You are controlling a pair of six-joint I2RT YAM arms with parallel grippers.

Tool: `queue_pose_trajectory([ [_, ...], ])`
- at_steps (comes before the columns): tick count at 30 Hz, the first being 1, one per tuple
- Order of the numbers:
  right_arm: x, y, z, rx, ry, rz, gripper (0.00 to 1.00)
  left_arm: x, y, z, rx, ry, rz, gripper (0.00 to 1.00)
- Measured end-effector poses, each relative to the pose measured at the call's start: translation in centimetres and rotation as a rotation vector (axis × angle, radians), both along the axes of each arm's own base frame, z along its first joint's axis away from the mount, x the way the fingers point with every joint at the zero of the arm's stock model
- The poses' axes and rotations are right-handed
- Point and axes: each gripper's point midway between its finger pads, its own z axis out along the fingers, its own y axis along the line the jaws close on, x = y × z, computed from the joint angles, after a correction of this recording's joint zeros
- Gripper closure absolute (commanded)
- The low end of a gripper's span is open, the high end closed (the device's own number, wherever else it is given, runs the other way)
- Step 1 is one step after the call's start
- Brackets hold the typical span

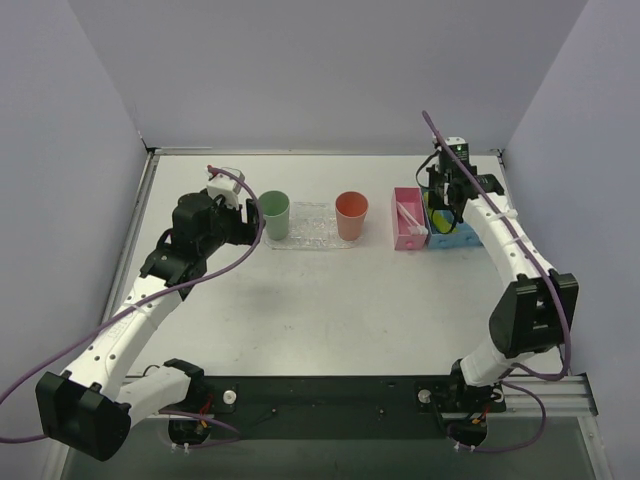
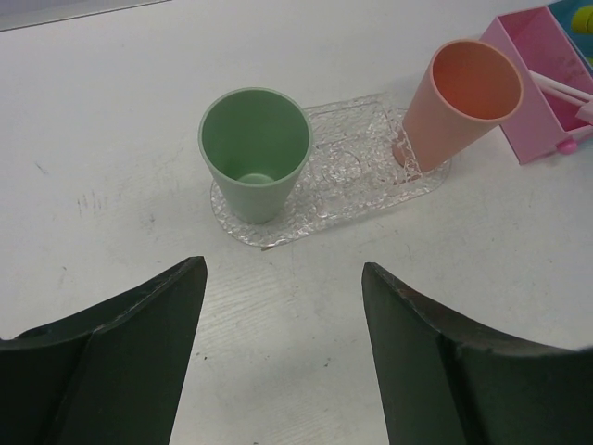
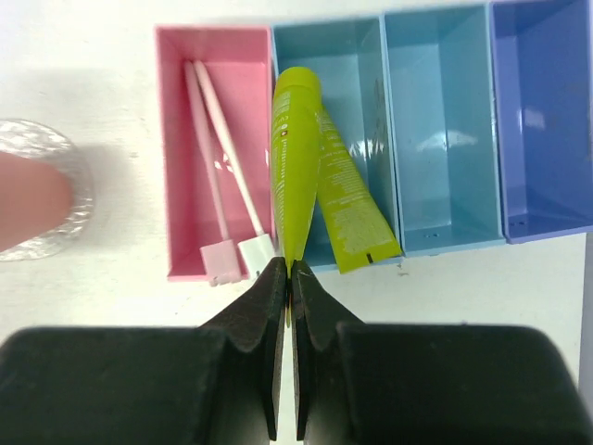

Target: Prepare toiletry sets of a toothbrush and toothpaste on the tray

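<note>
A white table [image 1: 330,310] between pale walls holds one clear tray [image 1: 310,228] carrying two cups, green [image 1: 274,213] and salmon [image 1: 351,214]. Two toothbrushes [image 3: 227,162] lie in the pink bin [image 3: 176,139]. Of two lime-green tubes [image 3: 295,158], the right gripper [image 3: 289,278], reaching over the bins, pinches one by its flat end; the other rests in a blue bin [image 3: 357,93]. The left gripper [image 2: 283,269] hovers before the tray, jaws wide

Left pincer [image 2: 283,276] gapes wide; right pincer [image 3: 289,271] is pinched tight.
</note>
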Motion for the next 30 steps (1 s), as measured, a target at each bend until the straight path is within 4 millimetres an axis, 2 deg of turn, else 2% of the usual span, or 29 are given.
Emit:
queue_pose_trajectory([
  [3, -0.7, 0.3, 2.9, 0.028, -0.060, 0.015, 1.00, -0.1, -0.6, 0.3, -0.006, -0.011, -0.031, 0.21],
  [6, -1.8, 0.8, 4.6, 0.060, -0.084, 0.038, 1.00, -0.3, -1.4, 0.5, -0.012, -0.020, -0.067, 0.21],
  [17, -6.4, 4.9, 6.7, 0.208, -0.034, 0.189, 1.00, -2.8, -5.7, 0.3, -0.039, -0.012, -0.316, 0.21],
  [21, -8.4, 7.1, 8.7, 0.229, -0.048, 0.275, 1.00, -4.2, -7.6, 0.7, -0.067, -0.017, -0.435, 0.21],
  [25, -10.1, 10.3, 10.5, 0.284, -0.056, 0.404, 1.00, -5.8, -9.7, 1.1, -0.113, -0.017, -0.569, 0.21],
  [30, -12.5, 14.2, 10.8, 0.381, -0.002, 0.575, 1.00, -8.0, -11.7, 1.6, -0.171, -0.005, -0.724, 0.21],
])
